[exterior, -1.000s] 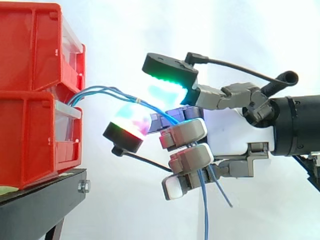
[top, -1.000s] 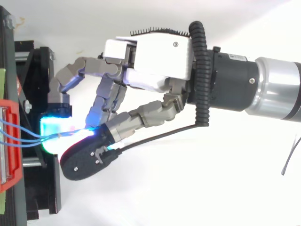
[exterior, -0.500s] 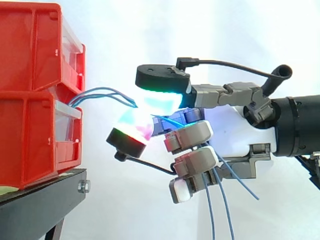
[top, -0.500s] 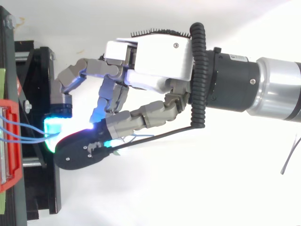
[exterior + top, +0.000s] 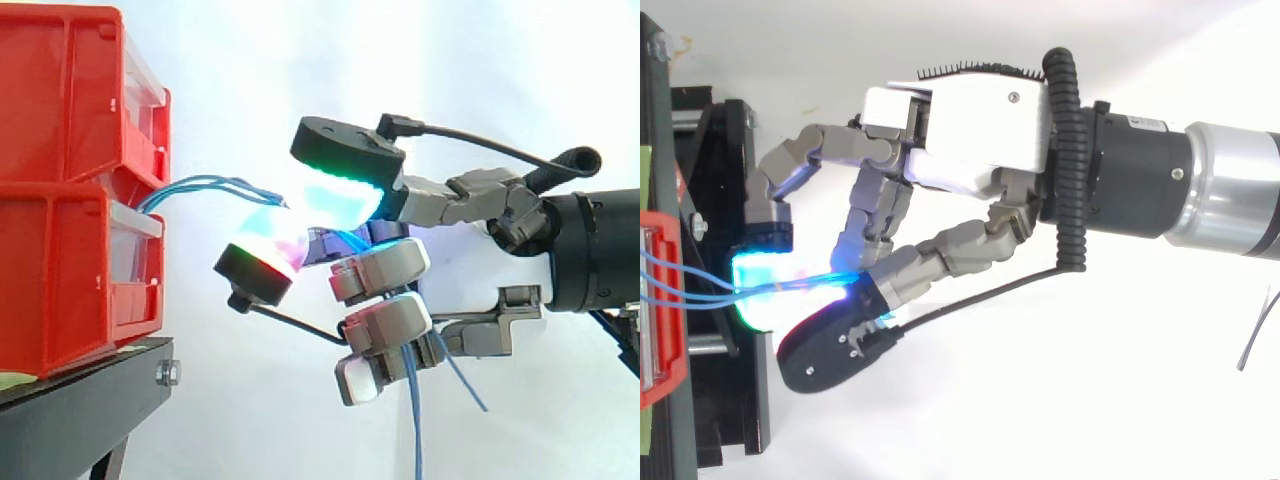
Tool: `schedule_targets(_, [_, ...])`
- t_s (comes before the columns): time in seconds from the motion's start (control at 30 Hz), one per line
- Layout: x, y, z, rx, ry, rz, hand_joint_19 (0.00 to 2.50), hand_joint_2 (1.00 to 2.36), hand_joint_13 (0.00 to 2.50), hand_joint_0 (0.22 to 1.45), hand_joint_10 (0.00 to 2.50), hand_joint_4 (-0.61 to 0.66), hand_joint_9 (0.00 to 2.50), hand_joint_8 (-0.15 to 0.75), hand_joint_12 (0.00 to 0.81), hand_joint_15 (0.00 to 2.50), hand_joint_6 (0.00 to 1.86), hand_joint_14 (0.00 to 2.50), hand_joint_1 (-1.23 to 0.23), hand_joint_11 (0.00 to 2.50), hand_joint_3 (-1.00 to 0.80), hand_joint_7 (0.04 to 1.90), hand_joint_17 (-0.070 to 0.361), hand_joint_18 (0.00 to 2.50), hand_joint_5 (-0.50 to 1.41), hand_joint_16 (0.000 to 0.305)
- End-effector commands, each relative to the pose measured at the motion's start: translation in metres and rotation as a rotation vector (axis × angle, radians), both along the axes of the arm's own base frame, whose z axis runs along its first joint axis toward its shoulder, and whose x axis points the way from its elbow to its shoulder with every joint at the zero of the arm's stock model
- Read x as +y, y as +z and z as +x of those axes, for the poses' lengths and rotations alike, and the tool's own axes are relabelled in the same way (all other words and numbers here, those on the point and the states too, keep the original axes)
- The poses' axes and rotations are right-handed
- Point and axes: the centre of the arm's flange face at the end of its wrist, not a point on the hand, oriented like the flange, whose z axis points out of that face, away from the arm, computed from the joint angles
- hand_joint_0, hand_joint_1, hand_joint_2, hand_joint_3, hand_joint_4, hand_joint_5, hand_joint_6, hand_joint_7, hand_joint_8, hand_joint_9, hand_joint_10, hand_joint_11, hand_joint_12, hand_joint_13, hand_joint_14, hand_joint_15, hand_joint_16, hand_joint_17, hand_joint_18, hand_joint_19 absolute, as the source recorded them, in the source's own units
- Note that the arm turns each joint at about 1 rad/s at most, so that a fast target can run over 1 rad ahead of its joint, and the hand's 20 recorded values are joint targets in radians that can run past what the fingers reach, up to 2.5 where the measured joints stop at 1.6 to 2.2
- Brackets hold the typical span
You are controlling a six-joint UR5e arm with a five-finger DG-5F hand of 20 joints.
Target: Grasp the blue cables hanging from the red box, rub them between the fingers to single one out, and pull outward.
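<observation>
My hand: curled, with one fingertip pad glowing green above and the thumb pad glowing red and cyan below. The two pinch the blue cables between them.

Blue cables: they leave the front of the red box, just under the upper bin. They run in a shallow arc to my pinch, pass behind my lower fingers and hang loose below the hand.

Why held so: I judge the pinch sits a short way out from the box to leave a free span, so the strands can roll across each other between the pads.

Strands: they lie close together at the pinch, and I cannot tell whether one is singled out yet.

Around: the black stand under the box, the white curtain behind.

In the way: nothing lies between my hand and the box. The loose tails trailing past my lower fingers could catch when I pull outward.
</observation>
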Motion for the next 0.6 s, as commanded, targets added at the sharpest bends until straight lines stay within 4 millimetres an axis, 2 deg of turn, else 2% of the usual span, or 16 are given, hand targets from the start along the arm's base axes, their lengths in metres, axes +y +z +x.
schedule_targets(0.0, [0.0,-0.0001,-0.0001,0.001,-0.001,0.001,0.71,1.0,1.33,0.54,0.01,0.07,1.43,0.261,0.36,1.06,0.9,0.03,-0.75,1.5,-0.5,1.0,0.12,0.93,-0.13,0.053])
schedule_targets(0.4, [0.0,0.0007,0.0004,-0.001,-0.001,0.0,0.7,1.0,1.34,0.54,0.02,0.08,1.46,0.264,0.361,1.05,0.89,0.03,-0.6,1.49,-0.48,1.03,0.123,0.94,-0.13,0.055])
schedule_targets(0.5, [0.0,0.0019,0.0002,-0.003,-0.001,0.0,0.71,1.01,1.33,0.58,0.02,0.06,1.46,0.254,0.347,1.04,0.89,0.03,-0.62,1.49,-0.36,1.04,0.119,0.92,-0.13,0.053])
schedule_targets(0.53, [0.0003,0.0007,0.0004,-0.001,0.002,0.0,0.7,1.01,1.34,0.59,0.02,0.06,1.46,0.257,0.357,1.03,0.89,0.03,-0.64,1.51,-0.3,1.06,0.122,0.93,-0.12,0.054])
schedule_targets(0.57, [0.0,0.0006,0.0002,0.0,-0.001,-0.001,0.67,1.01,1.36,0.59,0.01,0.07,1.48,0.297,0.392,1.02,0.89,0.03,-0.68,1.48,-0.23,1.05,0.133,0.98,-0.12,0.059])
